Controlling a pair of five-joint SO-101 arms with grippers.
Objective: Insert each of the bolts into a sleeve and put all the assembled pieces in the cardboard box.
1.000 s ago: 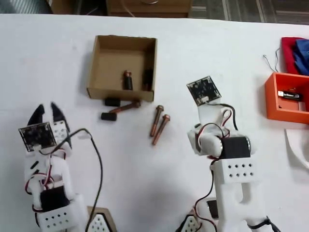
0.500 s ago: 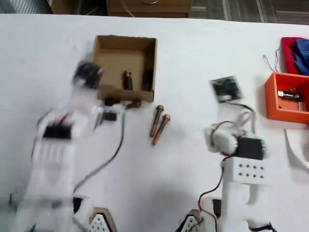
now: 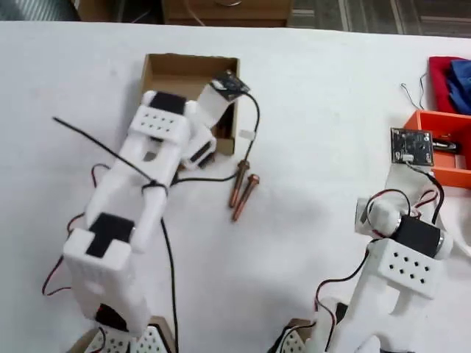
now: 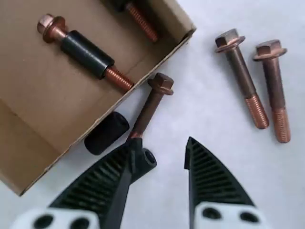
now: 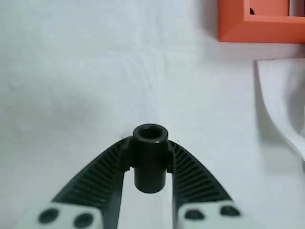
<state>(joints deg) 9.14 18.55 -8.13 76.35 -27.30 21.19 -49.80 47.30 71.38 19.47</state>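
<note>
High view: two loose bolts (image 3: 243,190) lie on the desk off the cardboard box's (image 3: 165,62) near right corner.

Left wrist view: the left gripper (image 4: 163,143) is spread wide over a third bolt (image 4: 151,102) and a black sleeve (image 4: 106,133) just outside the box wall. An assembled piece (image 4: 83,51) lies inside.

Right wrist view: the right gripper (image 5: 149,145) is clenched on an upright sleeve (image 5: 150,164).

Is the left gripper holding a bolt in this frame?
No, the left gripper is open and empty, hovering above a loose bolt that lies beside the cardboard box.

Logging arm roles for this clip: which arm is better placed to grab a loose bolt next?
Left. The left gripper, open, hangs just over a loose bolt; the right gripper is shut on a sleeve, farther off.
</note>
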